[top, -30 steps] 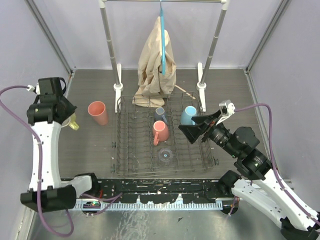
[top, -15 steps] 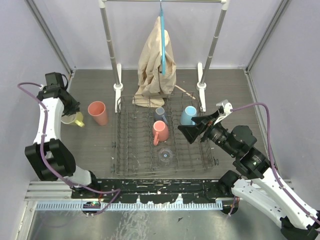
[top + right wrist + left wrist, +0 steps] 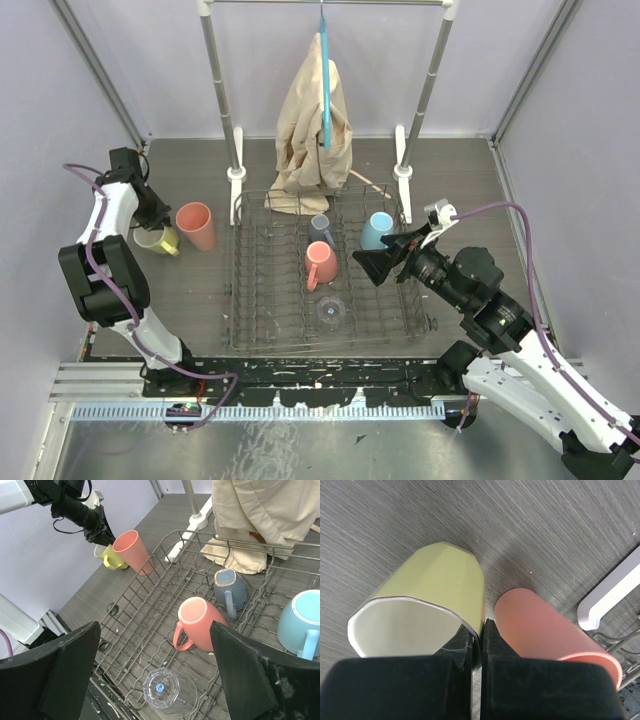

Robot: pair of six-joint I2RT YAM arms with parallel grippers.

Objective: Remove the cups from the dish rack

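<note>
Beige cloth [image 3: 313, 118] (on silver rail [image 3: 220, 88])

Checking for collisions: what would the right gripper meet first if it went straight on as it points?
Probably the salmon-pink mug in the dish rack, ahead of the right gripper; depth is unclear.

Dish rack [image 3: 258, 292] holds four cups [image 3: 320, 264]; yellow mug [image 3: 152, 238], pink cup [image 3: 196, 226] upright outside

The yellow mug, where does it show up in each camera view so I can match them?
Top external: the yellow mug sits at the far left, mid-height.
Left wrist: the yellow mug fills the left-centre, its rim pinched in the left gripper.
Right wrist: the yellow mug is small, at the upper left.
Shared landmark: the pink cup stands right beside it in all three.
</note>
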